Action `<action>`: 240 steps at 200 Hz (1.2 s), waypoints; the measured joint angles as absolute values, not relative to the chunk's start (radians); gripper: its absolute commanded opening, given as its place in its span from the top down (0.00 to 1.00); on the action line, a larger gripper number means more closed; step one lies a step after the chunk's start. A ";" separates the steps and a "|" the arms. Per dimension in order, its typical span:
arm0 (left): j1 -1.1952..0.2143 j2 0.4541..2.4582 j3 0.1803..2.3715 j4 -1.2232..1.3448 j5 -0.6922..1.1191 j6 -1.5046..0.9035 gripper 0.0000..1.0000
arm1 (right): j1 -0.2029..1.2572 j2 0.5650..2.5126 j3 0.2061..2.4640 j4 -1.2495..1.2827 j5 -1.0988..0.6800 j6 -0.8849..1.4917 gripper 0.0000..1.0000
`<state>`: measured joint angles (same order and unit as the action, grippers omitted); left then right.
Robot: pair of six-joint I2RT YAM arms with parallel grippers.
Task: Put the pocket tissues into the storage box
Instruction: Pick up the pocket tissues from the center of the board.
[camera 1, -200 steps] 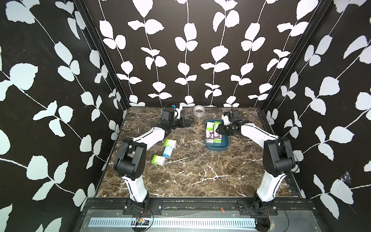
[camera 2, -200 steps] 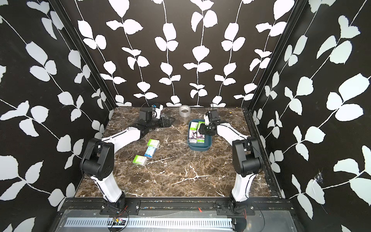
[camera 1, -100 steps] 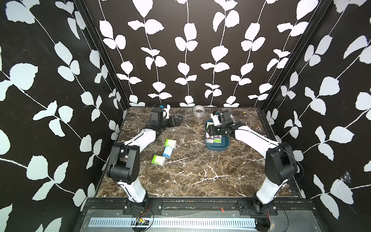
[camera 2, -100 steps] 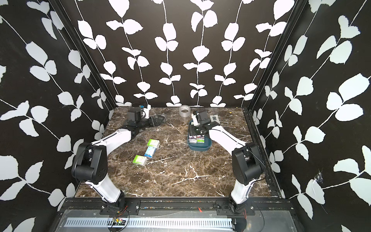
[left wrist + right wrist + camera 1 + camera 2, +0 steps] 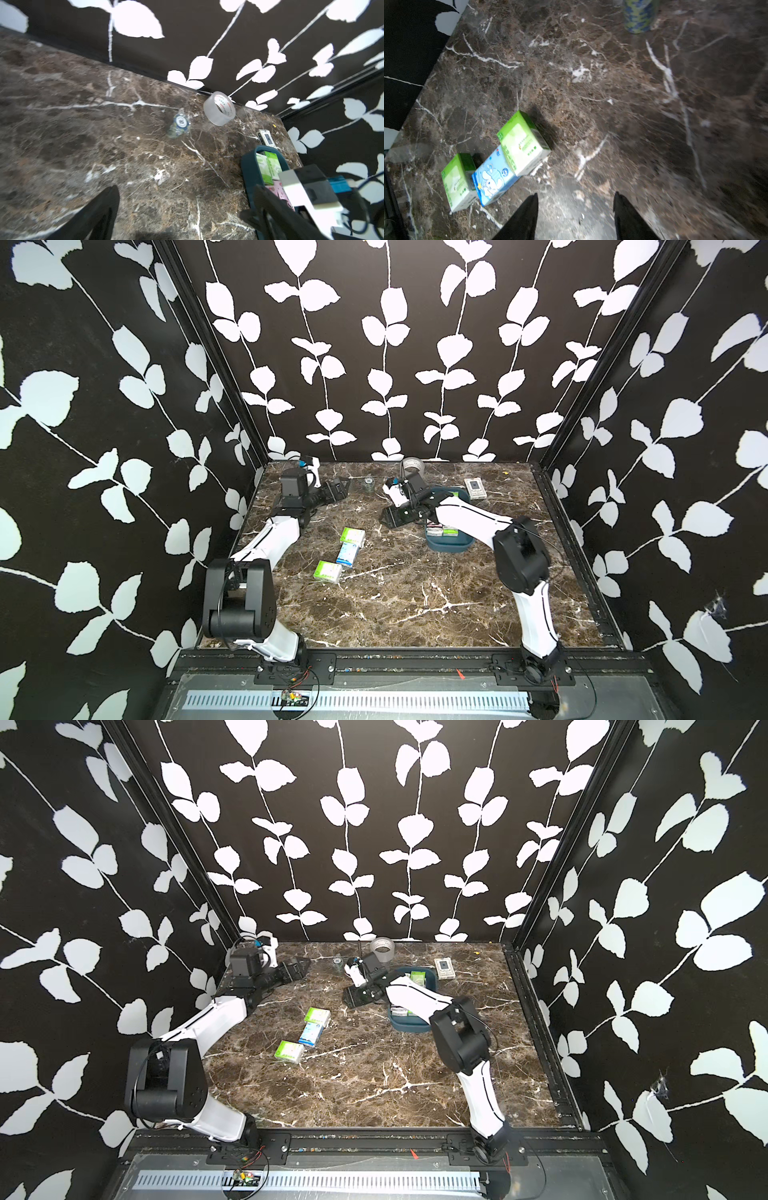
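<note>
Your right gripper [image 5: 575, 194] hangs low over the brown, white-veined marble table [image 5: 415, 601]. Its 2 black tapered fingers stand apart with only bare stone between them, so it holds nothing. In both top views it sits just beside the storage box [image 5: 451, 546], on the side toward the left arm.

3 pocket tissues [image 5: 348, 553] lie loose in a slanted row mid-table, well apart from the box. A glossy lime-green pack [image 5: 523, 143] touches a blue rabbit-print pack [image 5: 494, 178], and a 2nd green pack [image 5: 456, 180] lies just beside that.

The box is a shallow teal plastic tray with low rounded walls. In it you can see boxed green packs [image 5: 268, 166] and a pink printed pack [image 5: 278, 191].

Your left gripper [image 5: 186, 187] is spread wide and empty near the table's back edge, facing a clear tape roll [image 5: 219, 108].
</note>
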<state>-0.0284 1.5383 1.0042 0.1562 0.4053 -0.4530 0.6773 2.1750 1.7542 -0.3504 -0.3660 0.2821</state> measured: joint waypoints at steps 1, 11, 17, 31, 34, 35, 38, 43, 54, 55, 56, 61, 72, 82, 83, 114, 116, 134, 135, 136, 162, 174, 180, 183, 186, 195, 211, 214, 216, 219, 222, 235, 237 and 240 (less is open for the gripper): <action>-0.025 1.538 1.002 0.157 0.406 -0.454 0.01 | 0.677 2.181 1.762 -0.352 -0.371 0.281 0.38; -0.003 1.537 0.986 0.159 0.411 -0.463 0.01 | 0.678 2.226 1.827 -0.373 -0.398 0.279 0.36; 0.010 1.537 0.980 0.158 0.411 -0.465 0.01 | 0.678 2.252 1.867 -0.386 -0.413 0.276 0.34; 0.028 1.536 0.973 0.155 0.412 -0.468 0.01 | 0.680 2.316 1.972 -0.412 -0.448 0.268 0.30; 0.029 1.536 0.973 0.155 0.412 -0.468 0.01 | 0.680 2.326 1.993 -0.417 -0.454 0.265 0.30; 0.029 1.536 0.973 0.155 0.412 -0.468 0.01 | 0.680 2.333 2.003 -0.419 -0.458 0.263 0.30; 0.030 1.535 0.973 0.155 0.413 -0.468 0.01 | 0.680 2.347 2.024 -0.425 -0.466 0.263 0.30; 0.029 1.534 0.973 0.155 0.414 -0.468 0.01 | 0.681 2.368 2.060 -0.437 -0.477 0.260 0.30; 0.029 1.528 0.972 0.155 0.419 -0.468 0.01 | 0.682 2.415 2.136 -0.456 -0.501 0.257 0.30; 0.029 1.527 0.971 0.155 0.419 -0.468 0.01 | 0.682 2.419 2.141 -0.457 -0.503 0.257 0.30; 0.029 1.526 0.971 0.155 0.420 -0.468 0.01 | 0.682 2.425 2.150 -0.461 -0.507 0.256 0.30; 0.029 1.523 0.971 0.155 0.423 -0.468 0.01 | 0.682 2.445 2.181 -0.470 -0.516 0.254 0.30; 0.030 1.515 0.969 0.156 0.431 -0.471 0.01 | 0.686 2.488 2.242 -0.492 -0.534 0.251 0.30; 0.029 1.509 0.968 0.156 0.436 -0.472 0.01 | 0.691 2.527 2.294 -0.512 -0.548 0.247 0.29; 0.030 1.508 0.968 0.157 0.437 -0.472 0.01 | 0.691 2.531 2.297 -0.513 -0.549 0.247 0.29; 0.030 1.504 0.963 0.157 0.458 -0.479 0.01 | 0.711 2.619 2.387 -0.568 -0.591 0.239 0.29; 0.030 1.504 0.962 0.157 0.459 -0.479 0.01 | 0.713 2.623 2.390 -0.570 -0.594 0.239 0.29; 0.030 1.504 0.958 0.157 0.466 -0.479 0.01 | 0.723 2.647 2.402 -0.592 -0.614 0.237 0.29; 0.030 1.504 0.958 0.156 0.466 -0.479 0.01 | 0.723 2.648 2.402 -0.592 -0.615 0.237 0.29; 0.030 1.504 0.958 0.156 0.466 -0.479 0.01 | 0.724 2.648 2.402 -0.594 -0.616 0.237 0.29; 0.030 1.504 0.958 0.156 0.472 -0.479 0.01 | 0.733 2.653 2.405 -0.613 -0.636 0.235 0.30; 0.030 1.504 0.958 0.156 0.473 -0.478 0.01 | 0.736 2.653 2.410 -0.616 -0.642 0.235 0.30; 0.030 1.504 0.958 0.156 0.473 -0.478 0.01 | 0.737 2.653 2.415 -0.618 -0.644 0.235 0.30; 0.030 1.504 0.958 0.156 0.474 -0.477 0.01 | 0.737 2.653 2.417 -0.619 -0.645 0.234 0.30; 0.030 1.503 0.958 0.156 0.474 -0.477 0.01 | 0.738 2.653 2.418 -0.619 -0.645 0.234 0.30; 0.030 1.504 0.958 0.155 0.474 -0.476 0.01 | 0.739 2.653 2.422 -0.620 -0.646 0.231 0.31; 0.030 1.503 0.958 0.155 0.474 -0.474 0.01 | 0.742 2.653 2.426 -0.631 -0.646 0.223 0.31; 0.030 1.503 0.958 0.155 0.474 -0.474 0.01 | 0.743 2.653 2.426 -0.635 -0.645 0.222 0.31; 0.030 1.503 0.958 0.155 0.474 -0.473 0.01 | 0.744 2.653 2.426 -0.639 -0.644 0.219 0.31; 0.030 1.503 0.958 0.155 0.474 -0.473 0.01 | 0.744 2.653 2.427 -0.642 -0.643 0.216 0.31; 0.030 1.503 0.958 0.155 0.474 -0.472 0.01 | 0.745 2.653 2.427 -0.647 -0.643 0.213 0.31; 0.030 1.503 0.958 0.155 0.473 -0.471 0.01 | 0.749 2.653 2.427 -0.665 -0.637 0.200 0.32; 0.030 1.503 0.958 0.155 0.473 -0.471 0.01 | 0.750 2.653 2.427 -0.669 -0.636 0.197 0.32; 0.030 1.503 0.958 0.155 0.473 -0.471 0.01 | 0.751 2.653 2.427 -0.672 -0.635 0.195 0.32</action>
<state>0.0296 1.5032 0.9581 0.1555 0.4732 -0.4709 0.7509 2.6526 2.4268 -0.6720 -0.6350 0.1947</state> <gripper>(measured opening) 0.991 0.684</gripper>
